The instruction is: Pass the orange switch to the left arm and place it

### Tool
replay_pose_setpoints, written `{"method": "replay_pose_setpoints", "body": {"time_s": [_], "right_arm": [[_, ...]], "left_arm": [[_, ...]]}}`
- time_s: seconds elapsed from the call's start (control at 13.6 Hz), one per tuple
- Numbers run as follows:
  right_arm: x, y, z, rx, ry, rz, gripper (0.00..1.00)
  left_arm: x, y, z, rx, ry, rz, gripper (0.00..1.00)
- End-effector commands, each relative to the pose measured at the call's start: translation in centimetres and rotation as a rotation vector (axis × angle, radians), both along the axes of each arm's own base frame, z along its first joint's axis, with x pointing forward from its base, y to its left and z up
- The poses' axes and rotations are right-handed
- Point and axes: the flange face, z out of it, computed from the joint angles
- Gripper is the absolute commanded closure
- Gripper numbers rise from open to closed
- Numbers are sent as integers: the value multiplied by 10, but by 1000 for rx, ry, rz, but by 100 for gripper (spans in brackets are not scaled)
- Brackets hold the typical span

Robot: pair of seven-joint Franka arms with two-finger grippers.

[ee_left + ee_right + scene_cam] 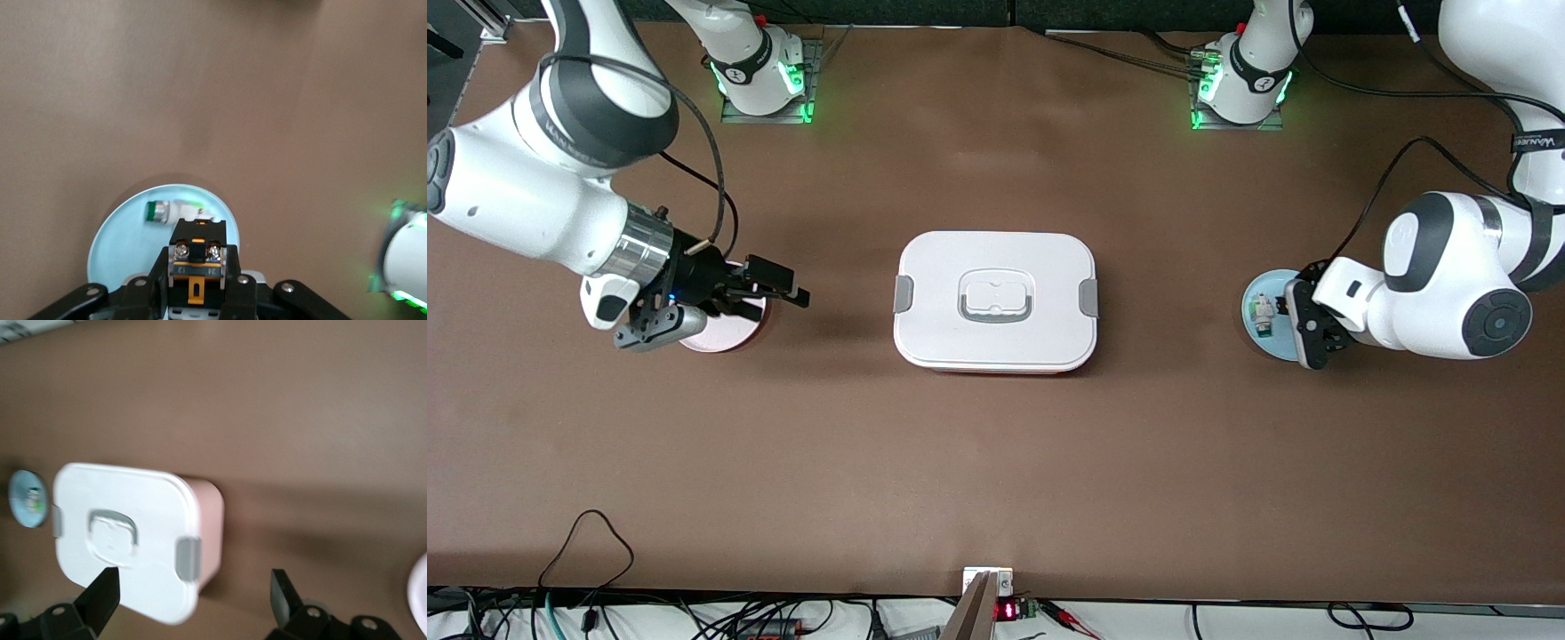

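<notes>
My left gripper [198,267] is shut on the orange switch [198,235], a black block with orange parts and two screws, high over the light blue plate [123,240]. In the front view the left gripper [1303,322] is at the plate [1256,289] at the left arm's end, and its hand hides the orange switch. A small white-and-green switch [167,211] lies on that plate. The white box [996,302] stands mid-table between the arms. My right gripper [783,286] is open and empty over a pink plate [725,340]; its wrist view [193,597] faces the box [127,527].
The brown table carries only the box and the two plates. The arm bases [765,71] stand along the edge farthest from the front camera. Cables and a small device [987,582] lie at the nearest edge.
</notes>
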Motion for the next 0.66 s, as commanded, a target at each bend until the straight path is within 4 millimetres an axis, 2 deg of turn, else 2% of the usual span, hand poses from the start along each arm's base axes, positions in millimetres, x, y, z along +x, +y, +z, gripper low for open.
{"method": "replay_pose_setpoints", "body": {"time_s": [0.0,0.07,0.22,0.3,0.37,0.44,0.59], "right_arm": [[-15,10,26,-163,92,-15,0],[-22,16,34,-218,121,-8,0],[-45,30,45,-440,153,92,0],[-51,30,52,-549,152,127,0],[-48,12,63,-609,139,106,0],[-42,-17,68,-626,142,38,0],[-26,-90,73,-640,160,-104,0]], "left_arm": [[-17,22,-34,25,-47,-70,100],[-22,31,-46,31,-63,-68,100],[-33,52,-72,45,-83,-77,100],[-39,63,-84,42,-90,-57,100],[-45,66,-95,40,-100,-52,100],[-49,69,-104,28,-128,-74,100],[-54,69,-117,14,-143,-101,100]]}}
